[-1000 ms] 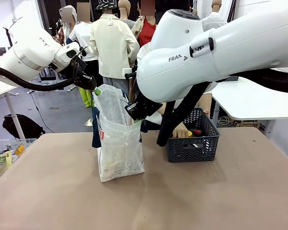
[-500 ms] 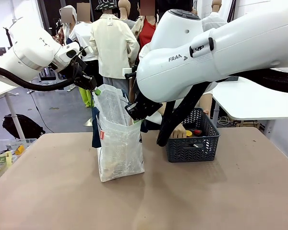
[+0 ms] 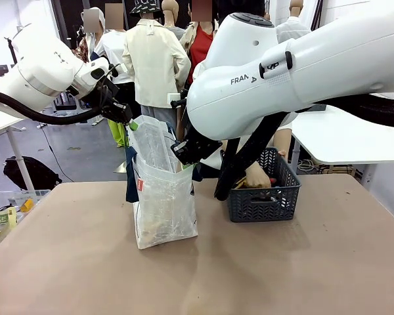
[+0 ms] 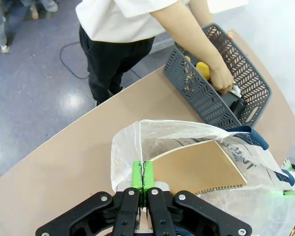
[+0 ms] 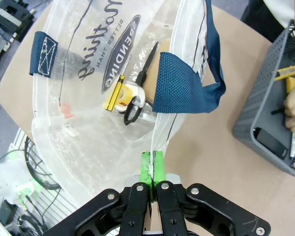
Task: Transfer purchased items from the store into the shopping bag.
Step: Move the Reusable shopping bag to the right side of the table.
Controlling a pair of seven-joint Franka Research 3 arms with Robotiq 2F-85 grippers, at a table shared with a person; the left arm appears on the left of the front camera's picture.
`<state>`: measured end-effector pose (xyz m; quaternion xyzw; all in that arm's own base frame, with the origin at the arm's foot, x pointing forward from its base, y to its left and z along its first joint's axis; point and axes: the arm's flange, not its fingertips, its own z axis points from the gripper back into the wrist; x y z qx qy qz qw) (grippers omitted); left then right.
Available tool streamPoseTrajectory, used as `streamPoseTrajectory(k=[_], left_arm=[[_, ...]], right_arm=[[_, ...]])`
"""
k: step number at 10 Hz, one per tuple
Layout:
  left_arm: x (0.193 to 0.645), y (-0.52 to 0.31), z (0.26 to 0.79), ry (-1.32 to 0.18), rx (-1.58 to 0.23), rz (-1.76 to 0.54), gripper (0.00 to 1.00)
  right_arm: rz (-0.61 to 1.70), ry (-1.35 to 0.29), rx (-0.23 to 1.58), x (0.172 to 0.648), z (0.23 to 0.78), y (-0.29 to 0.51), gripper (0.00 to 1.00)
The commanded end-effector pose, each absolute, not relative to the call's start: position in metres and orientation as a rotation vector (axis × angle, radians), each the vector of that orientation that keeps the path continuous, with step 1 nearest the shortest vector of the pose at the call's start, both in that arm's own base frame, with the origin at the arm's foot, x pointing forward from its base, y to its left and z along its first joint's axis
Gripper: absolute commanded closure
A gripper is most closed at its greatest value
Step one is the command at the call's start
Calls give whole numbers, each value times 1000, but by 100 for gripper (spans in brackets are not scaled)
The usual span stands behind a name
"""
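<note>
The shopping bag is glossy translucent plastic.

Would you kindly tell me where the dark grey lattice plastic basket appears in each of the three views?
Front view: dark grey lattice basket right of centre, at mid-height.
Left wrist view: basket at upper right.
Right wrist view: basket at the right edge.
Shared landmark: the person's hand reaching into it.

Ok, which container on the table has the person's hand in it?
The dark grey lattice basket, to the right of the shopping bag: the person's hand reaches into it, while the bag has no hand in it.
</note>
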<state>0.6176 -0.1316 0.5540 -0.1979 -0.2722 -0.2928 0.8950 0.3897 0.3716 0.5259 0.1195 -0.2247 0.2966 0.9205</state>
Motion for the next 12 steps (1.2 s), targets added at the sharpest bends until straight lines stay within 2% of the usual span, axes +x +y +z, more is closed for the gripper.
streamPoseTrajectory(k=[1,12], left_arm=[[618,-129,555,-567,-411,-604,100],[618,-129,555,-567,-411,-604,100]], right_arm=[[619,-467,241,390,527,370,100],[619,-467,241,390,527,370,100]])
